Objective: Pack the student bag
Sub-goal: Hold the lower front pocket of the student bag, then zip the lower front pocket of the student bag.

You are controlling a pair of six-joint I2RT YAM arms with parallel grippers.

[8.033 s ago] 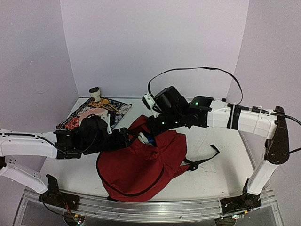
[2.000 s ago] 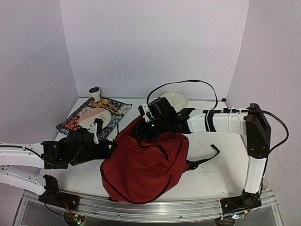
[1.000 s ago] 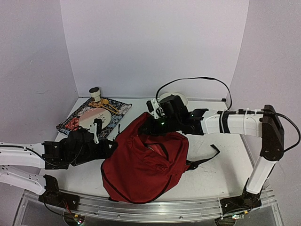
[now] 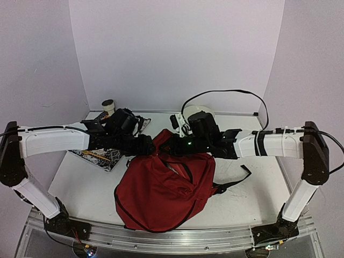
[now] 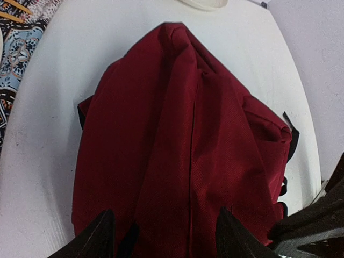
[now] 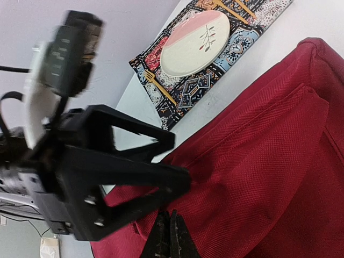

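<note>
Top external view: the student bag (image 4: pixel 161 188) lies slumped in the lower middle of the frame. It looks soft and floppy, so I judge the raised top edge is the best hold. Its contents are hidden.

Left wrist view: the left gripper (image 5: pixel 165 210) has its fingers apart over the cloth.

Right wrist view: the right gripper (image 6: pixel 168 215) has its fingers together. I cannot tell whether cloth is pinched.

The top camera looked down from high behind; both wrist cameras sat close, facing the student bag (image 4: pixel 161 188), which all three views shared.
</note>
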